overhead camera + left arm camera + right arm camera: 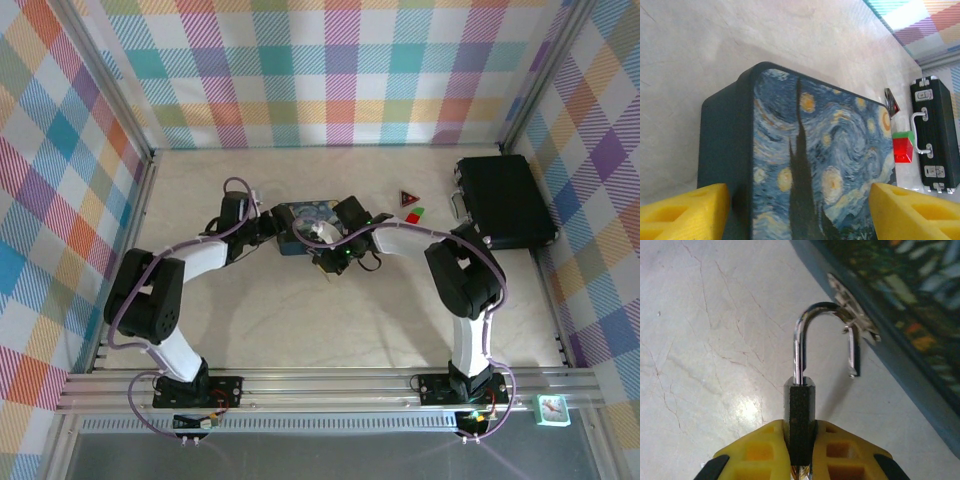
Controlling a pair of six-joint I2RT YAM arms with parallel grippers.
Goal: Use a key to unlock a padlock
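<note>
Right pincer: my right pincer (800, 460) was clamped on the padlock (800, 407). Its yellow fingers (757, 452) pressed the dark, grainy body from both sides, near the tabletop's middle, just off the tin's near side.
Shackle: the shackle (812, 315) was a bright silver U and stood open, one leg in the body and the free leg hanging clear. Its bend lay against the small silver hasp (850, 307) on the tin's wall. I could not tell whether it passed through.
Left pincer: my left pincer (799, 195) was spread wide, with a ribbed yellow finger (687, 210) on either side of the painted tin (825, 150), not yet gripping it.
Tin: it had rounded corners, dark blue walls and a swirling starry lid.
Room: the pale, veined tabletop (300, 330) ran open from the tin to the near and left edges. A black case (505, 200) sat by the right edge. A red triangle (408, 198) and a red-and-green block (903, 146) lay between the tin and the case.
Views: the right wrist view showed the shackle's gap, which was too small to read from above. The left wrist view showed the case's silver latches and handle.
</note>
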